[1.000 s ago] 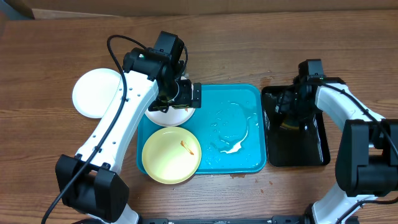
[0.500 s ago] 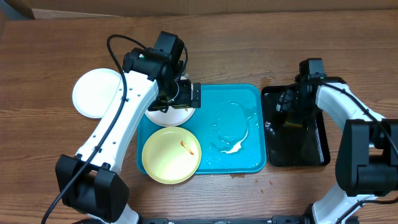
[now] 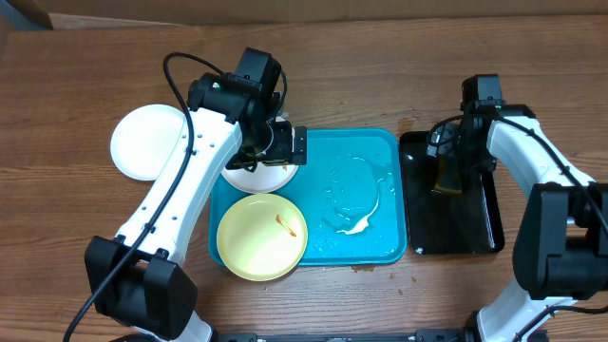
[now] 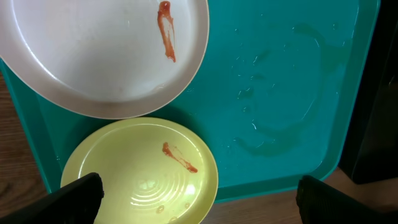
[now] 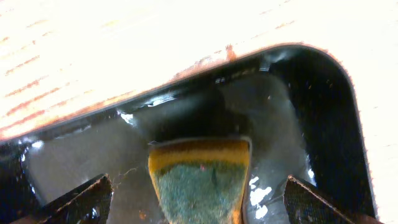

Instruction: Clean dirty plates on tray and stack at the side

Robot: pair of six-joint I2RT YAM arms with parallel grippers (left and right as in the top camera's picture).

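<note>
the left gripper (image 4: 199,199) hangs over the blue tray (image 3: 380,242) with its fingers (image 4: 81,193) spread wide, holding nothing. under it lie two plates: a white plate (image 4: 106,56) with a red-brown smear at the tray's far left corner, and a yellow plate (image 4: 143,174) with a similar smear at the near left corner. the two rims look to touch or overlap slightly. in the wrist view one fingertip sits over the yellow plate's left edge and the other over the tray's near right rim.

a third, white plate (image 3: 147,142) lies on the table (image 3: 380,76) left of the tray, apart from it.

the tray's right half is bare of plates, wet, with a white streak (image 3: 359,224).

the right gripper (image 5: 199,199) is over the black tray (image 3: 480,233), just right of the blue one, fingers apart either side of a sponge (image 5: 200,177), not touching it.
</note>
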